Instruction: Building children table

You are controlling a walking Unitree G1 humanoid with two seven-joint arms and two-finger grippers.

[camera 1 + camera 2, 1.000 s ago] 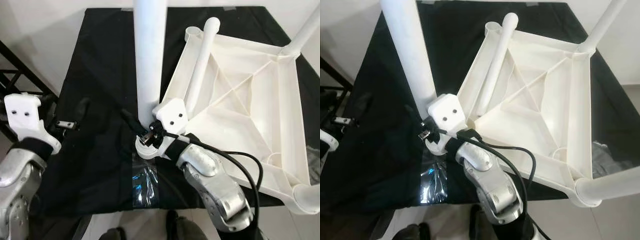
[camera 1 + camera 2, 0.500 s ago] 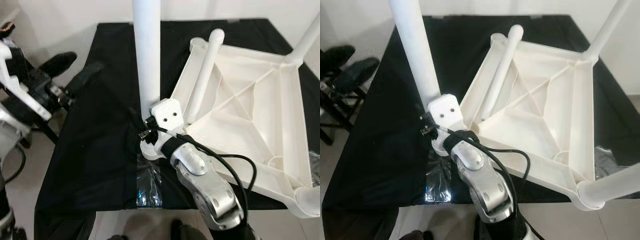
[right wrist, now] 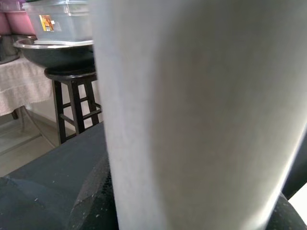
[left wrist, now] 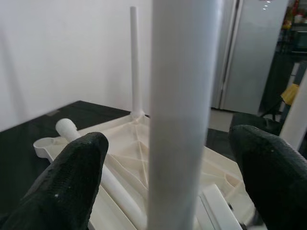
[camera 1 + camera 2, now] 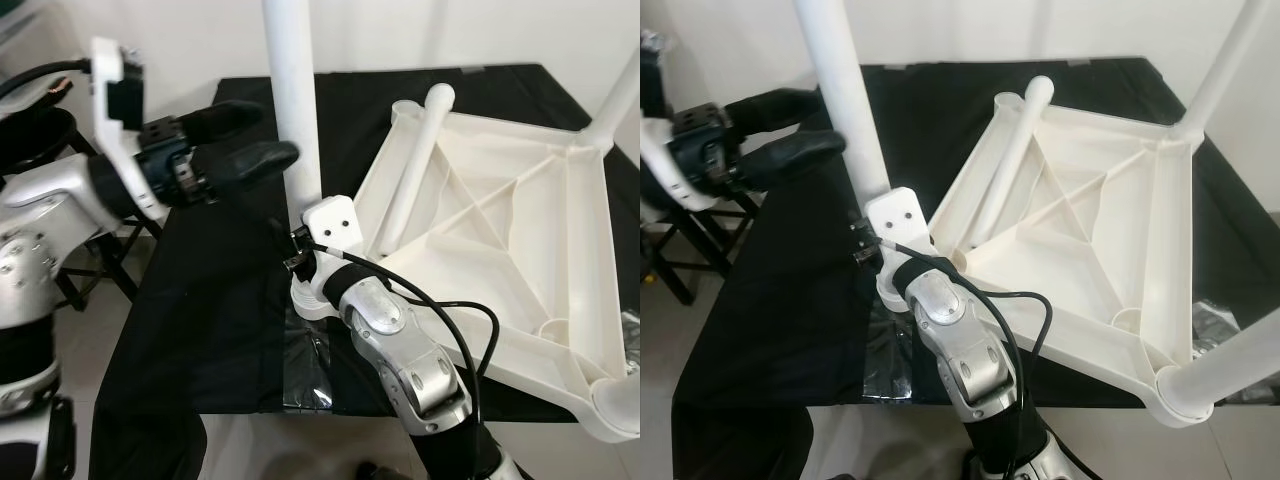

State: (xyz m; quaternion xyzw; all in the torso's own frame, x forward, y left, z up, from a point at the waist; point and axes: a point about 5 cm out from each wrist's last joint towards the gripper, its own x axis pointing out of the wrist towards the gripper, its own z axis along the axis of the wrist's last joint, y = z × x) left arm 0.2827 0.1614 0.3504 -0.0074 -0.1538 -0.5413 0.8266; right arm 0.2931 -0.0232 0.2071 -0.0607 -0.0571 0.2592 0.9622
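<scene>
No words, brands or numbers can be read anywhere. A clear storage box (image 3: 57, 19) carries a small orange label, too blurred to make out.

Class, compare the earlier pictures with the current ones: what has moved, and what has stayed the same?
The left gripper has risen from beside the black table and reached in, open, its fingers now just short of the upright leg. The right gripper stays clamped at that leg's base. The upturned tabletop lies as before.
</scene>
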